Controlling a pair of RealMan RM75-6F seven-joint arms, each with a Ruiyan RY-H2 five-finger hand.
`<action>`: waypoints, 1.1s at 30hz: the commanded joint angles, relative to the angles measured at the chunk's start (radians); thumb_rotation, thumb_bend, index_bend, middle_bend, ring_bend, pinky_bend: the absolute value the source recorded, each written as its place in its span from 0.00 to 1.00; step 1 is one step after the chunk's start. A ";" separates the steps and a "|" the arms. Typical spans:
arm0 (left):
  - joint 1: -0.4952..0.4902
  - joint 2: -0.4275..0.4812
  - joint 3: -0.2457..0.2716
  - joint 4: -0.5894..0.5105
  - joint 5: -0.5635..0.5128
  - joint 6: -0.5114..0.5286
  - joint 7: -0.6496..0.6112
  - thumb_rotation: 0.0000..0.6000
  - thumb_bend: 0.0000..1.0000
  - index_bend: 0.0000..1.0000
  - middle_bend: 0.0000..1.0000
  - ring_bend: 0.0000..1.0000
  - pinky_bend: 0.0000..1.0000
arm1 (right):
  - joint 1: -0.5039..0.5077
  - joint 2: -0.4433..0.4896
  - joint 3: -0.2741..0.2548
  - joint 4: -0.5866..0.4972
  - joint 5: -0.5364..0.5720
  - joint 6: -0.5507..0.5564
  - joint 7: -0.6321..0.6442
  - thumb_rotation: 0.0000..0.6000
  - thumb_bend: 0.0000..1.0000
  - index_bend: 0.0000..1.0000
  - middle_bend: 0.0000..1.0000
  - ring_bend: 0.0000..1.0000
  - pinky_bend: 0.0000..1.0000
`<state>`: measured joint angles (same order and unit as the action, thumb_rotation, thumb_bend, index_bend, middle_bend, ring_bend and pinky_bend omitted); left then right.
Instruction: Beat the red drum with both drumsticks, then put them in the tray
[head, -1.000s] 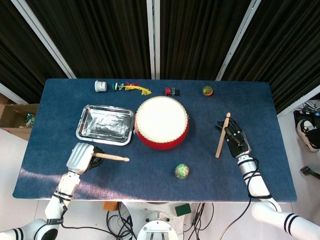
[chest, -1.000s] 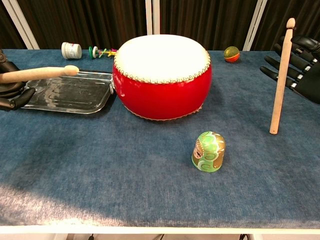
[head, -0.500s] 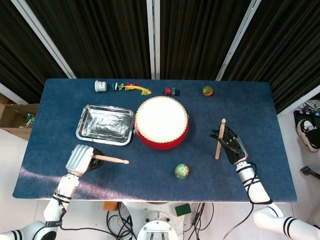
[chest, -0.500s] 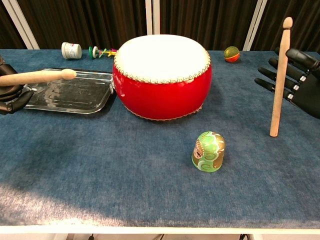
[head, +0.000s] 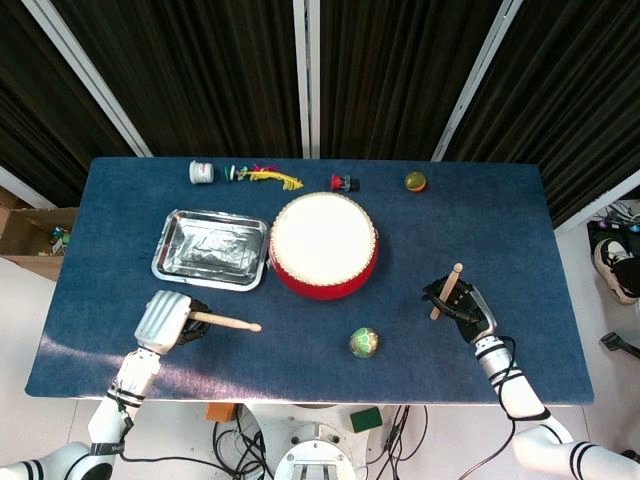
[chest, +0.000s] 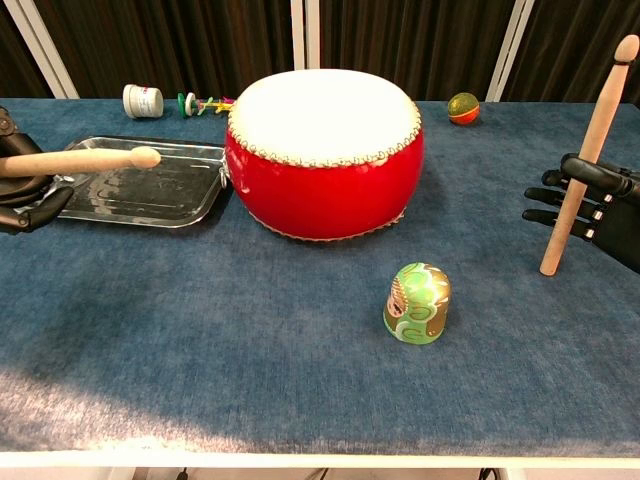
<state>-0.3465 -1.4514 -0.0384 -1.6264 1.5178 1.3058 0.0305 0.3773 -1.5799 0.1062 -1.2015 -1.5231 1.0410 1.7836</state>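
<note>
Green egg toy (chest: 417, 302) stands between red drum (chest: 323, 150) and right drumstick (chest: 585, 155).

You had a blue cloth (head: 520, 230) covering the table, with a row of small things along its far edge. At the left of that row lay a white jar (head: 201, 172) on its side, and just beside it a cluster of colourful toys (head: 262, 175), too small to make out. Farther along sat a small red and black piece (head: 344, 182), and then an orange and green ball (head: 415, 181). Near the front edge a green painted egg toy (chest: 417, 302) stood upright, apart from the rest. Dark curtains (head: 400, 70) hung behind the table.
</note>
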 joint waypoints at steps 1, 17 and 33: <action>0.000 0.002 0.001 -0.001 0.000 -0.002 0.000 1.00 0.48 1.00 1.00 1.00 1.00 | 0.001 -0.009 -0.008 0.010 0.009 -0.002 -0.015 1.00 0.18 0.69 0.60 0.43 0.50; -0.005 0.000 0.002 0.002 -0.002 -0.014 -0.005 1.00 0.48 1.00 1.00 1.00 1.00 | 0.009 -0.078 -0.027 0.050 0.028 0.012 -0.189 1.00 0.18 0.98 0.82 0.68 0.74; -0.045 0.027 -0.011 0.005 0.009 -0.058 0.001 1.00 0.49 1.00 1.00 1.00 1.00 | 0.056 0.010 -0.009 -0.129 -0.032 0.091 -0.658 1.00 0.90 1.00 1.00 1.00 1.00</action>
<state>-0.3898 -1.4264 -0.0485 -1.6199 1.5253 1.2498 0.0301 0.4134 -1.6321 0.0899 -1.2553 -1.5344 1.1170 1.2598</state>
